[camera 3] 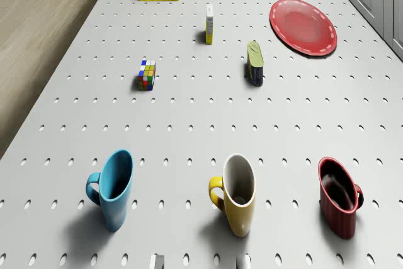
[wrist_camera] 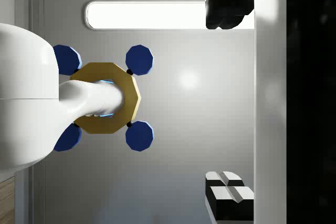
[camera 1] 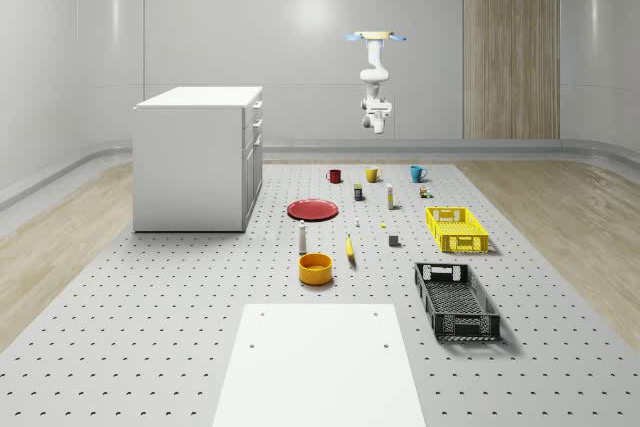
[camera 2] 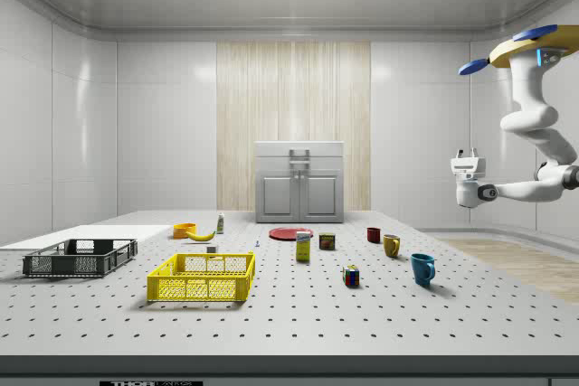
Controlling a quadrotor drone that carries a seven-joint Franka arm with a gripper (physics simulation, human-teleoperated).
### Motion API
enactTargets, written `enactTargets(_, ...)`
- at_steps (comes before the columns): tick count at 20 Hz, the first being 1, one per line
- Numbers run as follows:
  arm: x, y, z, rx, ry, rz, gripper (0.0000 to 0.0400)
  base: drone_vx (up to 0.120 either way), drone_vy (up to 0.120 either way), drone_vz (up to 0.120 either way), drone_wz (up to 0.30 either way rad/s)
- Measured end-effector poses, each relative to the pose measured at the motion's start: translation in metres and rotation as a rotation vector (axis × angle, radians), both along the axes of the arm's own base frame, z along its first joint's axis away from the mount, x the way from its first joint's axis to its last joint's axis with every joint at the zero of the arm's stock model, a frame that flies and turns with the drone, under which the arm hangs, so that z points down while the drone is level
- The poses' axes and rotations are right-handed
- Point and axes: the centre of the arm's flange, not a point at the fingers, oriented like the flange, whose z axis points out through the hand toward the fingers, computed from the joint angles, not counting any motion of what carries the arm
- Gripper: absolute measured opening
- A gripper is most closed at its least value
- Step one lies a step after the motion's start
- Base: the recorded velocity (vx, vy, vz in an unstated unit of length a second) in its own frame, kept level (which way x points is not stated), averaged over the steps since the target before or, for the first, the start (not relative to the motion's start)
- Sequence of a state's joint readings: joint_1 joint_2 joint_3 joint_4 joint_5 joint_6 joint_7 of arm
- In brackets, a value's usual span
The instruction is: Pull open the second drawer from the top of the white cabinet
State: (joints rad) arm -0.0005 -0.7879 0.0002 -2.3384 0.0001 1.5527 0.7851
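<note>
Plainly, the job has not reached the white box-shaped cabinet point(camera 1: 190, 167) yet. It stands on the grey perforated table point(camera 1: 150, 327) at the whole-scene view's left, toward the far end, with its drawer fronts facing that view's right. The second drawer from the top point(camera 1: 256, 133) sits closed, as far as can be told, just below the top one.

The yellow-bodied quadrotor drone point(camera 1: 376, 37) hovers high just beyond the far end of the table, past the row of mugs and well apart from the cabinet. Its white arm hangs folded below it, and the gripper point(wrist_camera: 207, 98) points back up at the drone's underside, fingers spread wide and holding nothing.

I judge the drawer to be rigid and to slide straight out on rails, with some resistance and little risk of damage. The hold belongs on the small handle at the middle of its front, which looks narrow and may slip from a shallow pinch. The pull should run square to the front, or the drone may be dragged off line.

Among the containers, the yellow plastic lattice crate point(camera 1: 457, 229) and the black plastic lattice crate point(camera 1: 456, 300) at the whole-scene view's right both look empty. So does the orange round bowl point(camera 1: 315, 268) nearer the middle. The blue mug point(camera 3: 116, 187), yellow mug point(camera 3: 238, 193) and dark red mug point(camera 3: 340, 196) show bare insides.
</note>
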Motion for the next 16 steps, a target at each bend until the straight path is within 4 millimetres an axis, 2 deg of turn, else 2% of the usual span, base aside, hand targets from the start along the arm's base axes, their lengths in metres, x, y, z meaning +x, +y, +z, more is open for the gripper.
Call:
enactTargets(4,-0.004,0.0,0.03,0.0,-0.003,0.0,0.0329,0.0,0.0,0.0,0.0)
enactTargets(11,-0.002,0.0,0.071,0.0,-0.009,0.0,0.0305,0.006,0.0,0.0,0.0)
enactTargets(14,-0.001,0.0,0.081,0.0,-0.011,0.0,0.0302,0.12,0.0,0.0,0.0)
enactTargets(16,-0.001,0.0,0.085,0.0,-0.013,0.0,0.0301,0.12,-0.08,0.0,0.0)
